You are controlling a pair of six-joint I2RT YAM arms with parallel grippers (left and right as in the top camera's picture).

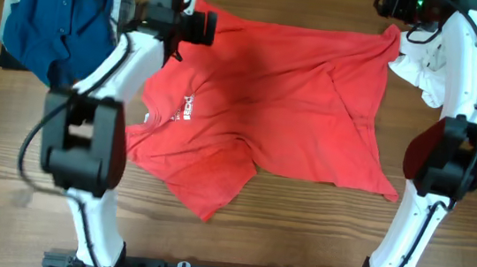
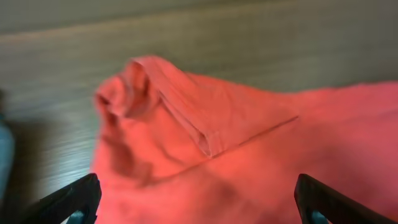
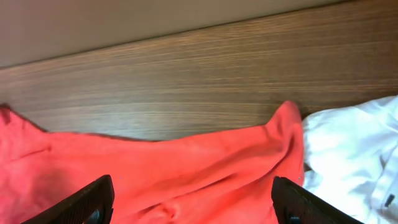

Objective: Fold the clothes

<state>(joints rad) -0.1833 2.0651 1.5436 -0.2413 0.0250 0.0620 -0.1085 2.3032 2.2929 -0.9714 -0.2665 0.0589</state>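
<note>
The wooden tabletop (image 1: 299, 238) shows bare wood along the whole near side and between the two arm bases. The red T-shirt (image 1: 286, 103) lies spread and wrinkled across the middle. Its far edge runs close to the tabletop's far edge, one corner points toward the near side, and white lettering (image 1: 183, 108) sits left of centre. A heap of blue garment (image 1: 54, 30) fills the far left corner, just beside the shirt. The white garment (image 1: 412, 67) lies at the far right, touching the shirt's raised far-right corner (image 3: 289, 112). The left tool (image 2: 199, 208) stands wide over the shirt's bunched far-left sleeve, gripping nothing. The right tool (image 3: 196, 202) stands wide above the shirt's far-right edge, also gripping nothing.
</note>
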